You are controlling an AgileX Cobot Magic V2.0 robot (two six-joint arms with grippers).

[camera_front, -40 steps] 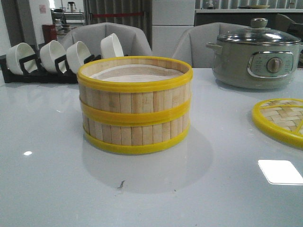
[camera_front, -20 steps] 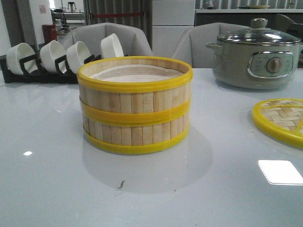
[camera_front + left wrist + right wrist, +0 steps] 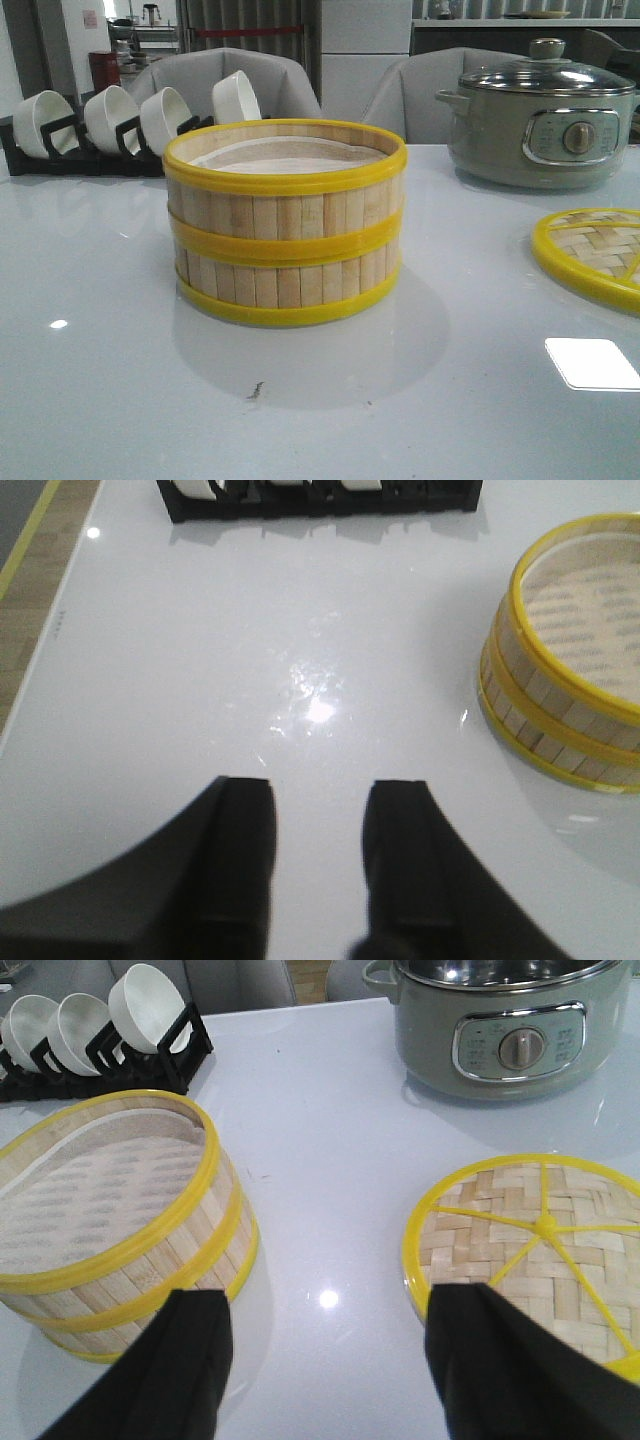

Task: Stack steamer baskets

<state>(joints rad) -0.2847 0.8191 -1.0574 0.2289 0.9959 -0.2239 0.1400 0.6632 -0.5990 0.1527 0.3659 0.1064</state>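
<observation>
White table carries stacked steamer baskets; lid well apart.

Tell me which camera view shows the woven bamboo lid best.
The right wrist view: the woven bamboo lid lies almost whole there, seen from above, with its weave and yellow spokes plain. The front view catches only its left part at the frame edge. The left wrist view does not show it.

Bright overhead light glares off the glossy table; nearby jaws blur in both wrist views.
</observation>
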